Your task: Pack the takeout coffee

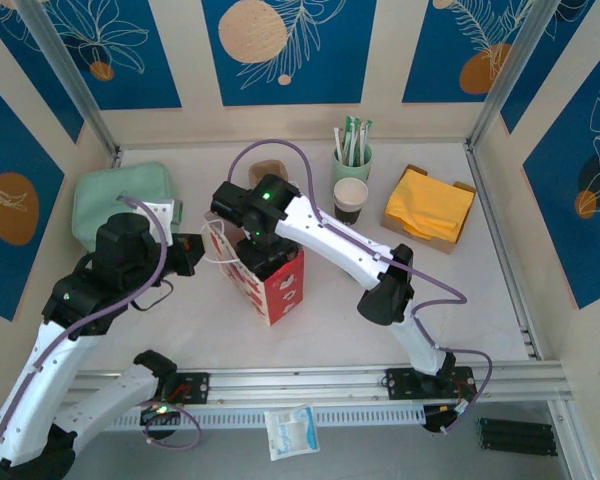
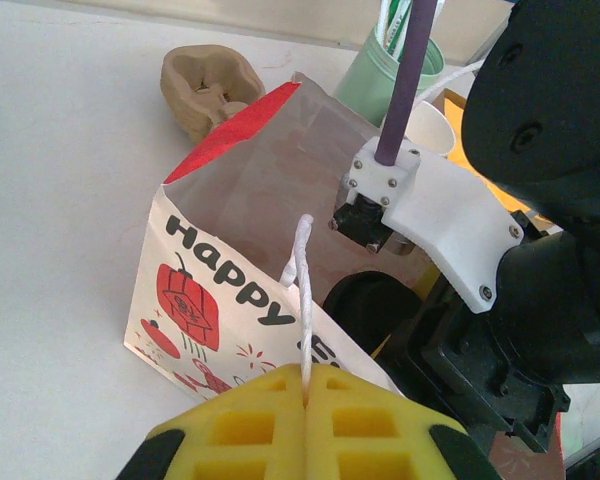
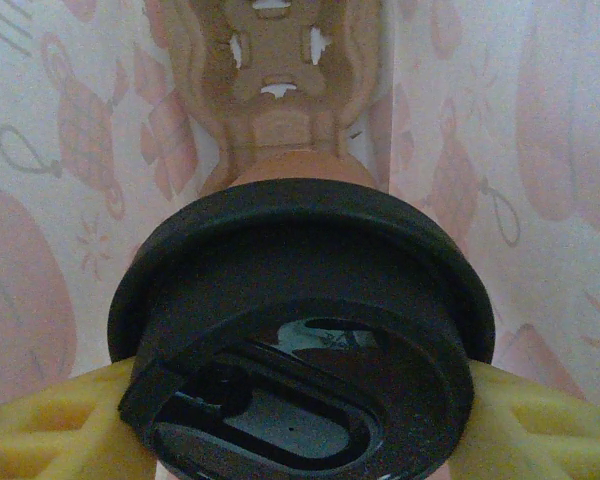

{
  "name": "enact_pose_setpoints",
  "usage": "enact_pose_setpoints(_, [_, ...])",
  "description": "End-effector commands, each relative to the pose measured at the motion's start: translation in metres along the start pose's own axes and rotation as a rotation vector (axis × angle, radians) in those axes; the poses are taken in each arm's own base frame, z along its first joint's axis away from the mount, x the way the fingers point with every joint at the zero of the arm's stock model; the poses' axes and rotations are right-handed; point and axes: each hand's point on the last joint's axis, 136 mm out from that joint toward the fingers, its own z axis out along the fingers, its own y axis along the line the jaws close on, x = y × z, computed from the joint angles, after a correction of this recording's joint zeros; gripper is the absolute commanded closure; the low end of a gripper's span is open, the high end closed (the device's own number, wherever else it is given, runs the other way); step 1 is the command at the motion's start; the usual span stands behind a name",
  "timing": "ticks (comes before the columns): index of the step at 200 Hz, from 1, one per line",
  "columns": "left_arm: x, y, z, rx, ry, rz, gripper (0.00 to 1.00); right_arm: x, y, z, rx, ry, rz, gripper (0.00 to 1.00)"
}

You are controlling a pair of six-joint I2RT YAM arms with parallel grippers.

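Pinching the white string handle [image 2: 302, 270] of the red-and-white paper bag [image 2: 220, 290], the left gripper [image 2: 305, 430] steadies it; the right gripper [image 3: 300, 420] clasps a black round lid [image 3: 300, 280] inside. Bagging step, probably; a gentle release is next.

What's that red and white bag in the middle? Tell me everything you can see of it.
The paper bag stands upright and open on the white table between the arms. Its front is white with black "Happy" lettering and red lanterns, its side red, its inside plain brown. The left gripper is shut on its white cord handle; the right gripper reaches inside, closed on a black lid.
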Motion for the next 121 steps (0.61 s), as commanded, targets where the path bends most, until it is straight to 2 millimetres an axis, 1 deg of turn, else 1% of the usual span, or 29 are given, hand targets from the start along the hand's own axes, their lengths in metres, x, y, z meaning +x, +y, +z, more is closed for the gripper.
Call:
enact_pose_setpoints(1, [-0.002,-0.002,-0.001,0.018,-0.011,-0.001,1.00,0.039,-0.015,-0.009,0.043,0.140,-0.041,0.38])
enact_pose_setpoints(121, [0.000,-0.002,-0.002,0.017,-0.010,-0.002,1.00,0.038,-0.006,0.015,0.055,0.188,-0.036,0.38])
